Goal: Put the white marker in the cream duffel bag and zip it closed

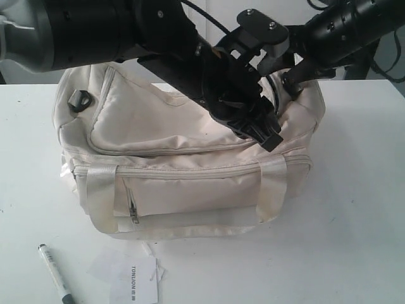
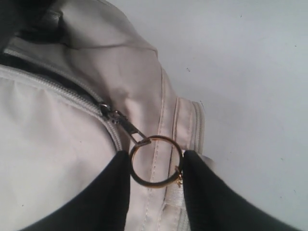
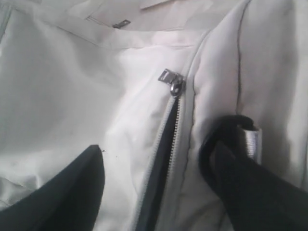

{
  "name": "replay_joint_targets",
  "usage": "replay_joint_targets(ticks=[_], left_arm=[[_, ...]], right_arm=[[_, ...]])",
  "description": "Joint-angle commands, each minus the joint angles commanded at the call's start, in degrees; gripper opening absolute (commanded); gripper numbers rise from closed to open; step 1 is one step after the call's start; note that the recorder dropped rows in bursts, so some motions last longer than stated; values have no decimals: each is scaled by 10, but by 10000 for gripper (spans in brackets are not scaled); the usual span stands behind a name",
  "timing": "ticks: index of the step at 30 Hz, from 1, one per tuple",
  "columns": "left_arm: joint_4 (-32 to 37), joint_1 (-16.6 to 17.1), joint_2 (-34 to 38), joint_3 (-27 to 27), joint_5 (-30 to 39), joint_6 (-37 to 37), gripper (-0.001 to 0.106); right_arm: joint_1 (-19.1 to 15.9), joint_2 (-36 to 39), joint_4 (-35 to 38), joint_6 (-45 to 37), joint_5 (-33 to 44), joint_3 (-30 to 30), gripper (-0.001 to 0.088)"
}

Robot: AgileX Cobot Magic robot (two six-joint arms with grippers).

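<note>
Bag (image 1: 158, 126) is soft and floppy, so the left fingers (image 2: 96, 202) pinching that stiff zipper ring (image 2: 161, 138) seems smart; right fingers (image 3: 62, 192) gape empty.

One bag (image 1: 158, 126), one marker (image 1: 55, 273), one tag (image 1: 134, 288), one ring (image 2: 151, 184).

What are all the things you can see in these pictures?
bag: 1, cream, on the middle of the table, top zip partly open
marker: 1, white, on the table in front of the bag
paper tag: 1, white, on the table beside the marker
ring: 1, gold, on the zip pull
table: 1, white, under everything
left arm: 1, black, over the bag, jaws either side of the ring
right arm: 1, black, over the bag, jaws open above the zip
</note>
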Motion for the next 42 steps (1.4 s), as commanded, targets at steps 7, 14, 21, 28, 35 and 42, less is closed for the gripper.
replay_joint_targets(ticks=[7, 14, 21, 28, 35, 42], left_arm=[[0, 0, 0, 0, -1, 0, 0], [0, 0, 0, 0, 1, 0, 0], [6, 0, 0, 0, 18, 0, 0], [27, 0, -6, 0, 50, 0, 0], [30, 0, -21, 0, 50, -5, 0], [28, 0, 1, 0, 47, -66, 234]], right_arm=[[20, 16, -32, 30, -20, 0, 601], [26, 25, -29, 45, -43, 0, 85], [25, 19, -33, 45, -58, 0, 0], [20, 18, -33, 49, -68, 0, 0], [19, 18, -33, 50, -71, 0, 0], [19, 17, -33, 50, -64, 0, 0]])
